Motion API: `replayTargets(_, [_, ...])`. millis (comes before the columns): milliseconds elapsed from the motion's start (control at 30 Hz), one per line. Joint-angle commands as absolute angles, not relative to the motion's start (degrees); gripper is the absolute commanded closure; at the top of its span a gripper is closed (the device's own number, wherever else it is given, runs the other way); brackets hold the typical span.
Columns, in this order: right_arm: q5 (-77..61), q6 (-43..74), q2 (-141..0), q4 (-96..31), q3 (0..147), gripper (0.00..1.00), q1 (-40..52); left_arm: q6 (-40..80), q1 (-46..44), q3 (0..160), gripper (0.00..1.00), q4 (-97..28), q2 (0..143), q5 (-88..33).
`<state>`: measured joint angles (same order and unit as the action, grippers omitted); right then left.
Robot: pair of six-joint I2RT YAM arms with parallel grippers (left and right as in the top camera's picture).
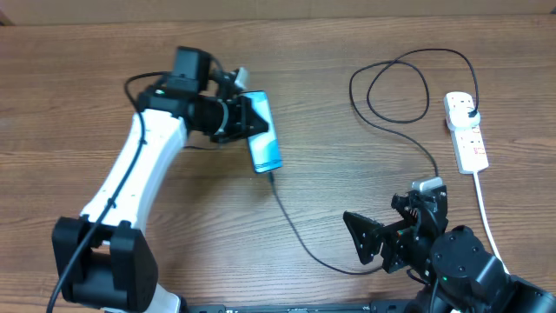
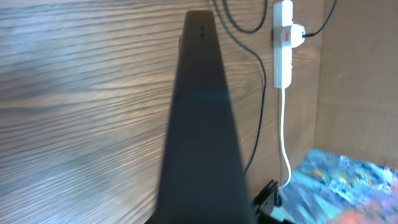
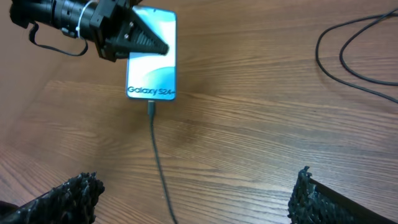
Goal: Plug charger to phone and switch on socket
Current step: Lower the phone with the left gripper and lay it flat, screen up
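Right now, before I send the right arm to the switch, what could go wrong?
The thin black charger cable runs close by the open right gripper; swinging away could snag it and unplug it from the teal-screened phone. The left gripper grips that phone near one end, so a tug might twist it.

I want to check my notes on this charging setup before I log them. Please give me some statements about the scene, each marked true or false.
1. The connector tip of the charger sits in the end of the phone. True.
2. The right gripper holds the charger. False: it is open and holds nothing.
3. The charger's black plug sits in the socket. True.
4. The left gripper is apart from the phone. False: it is shut on the phone.
5. The phone's screen faces down. False: it faces up, with the Galaxy text showing.
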<state>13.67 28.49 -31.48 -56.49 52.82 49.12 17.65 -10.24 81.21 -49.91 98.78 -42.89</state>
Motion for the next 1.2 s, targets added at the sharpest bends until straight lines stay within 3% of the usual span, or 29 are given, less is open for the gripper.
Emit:
replayTargets(0, [12.21,28.73,-31.18,-56.36,54.08,0.00,49.01,6.55,-8.91,82.76,0.96,-54.28,102.02,-48.53])
replayTargets(200, [11.92,28.73,-31.20,-56.99,54.06,0.00,49.01,-0.54,-9.65,82.76,0.96,-59.83,110.15,-49.93])
replayTargets(533, [11.92,28.73,-31.20,-58.52,54.02,0.00,48.99,-3.25,-9.72,82.76,0.96,-58.83,121.99,-49.32])
replayTargets(933, [11.97,28.73,-31.24,-58.35,54.02,0.00,48.99,-3.20,-9.67,82.76,0.95,-56.49,125.38,-40.93])
replayTargets(1167, [11.97,28.73,-31.24,-57.98,53.98,0.00,48.99,-3.20,-9.67,82.76,0.83,-55.66,125.38,-39.72])
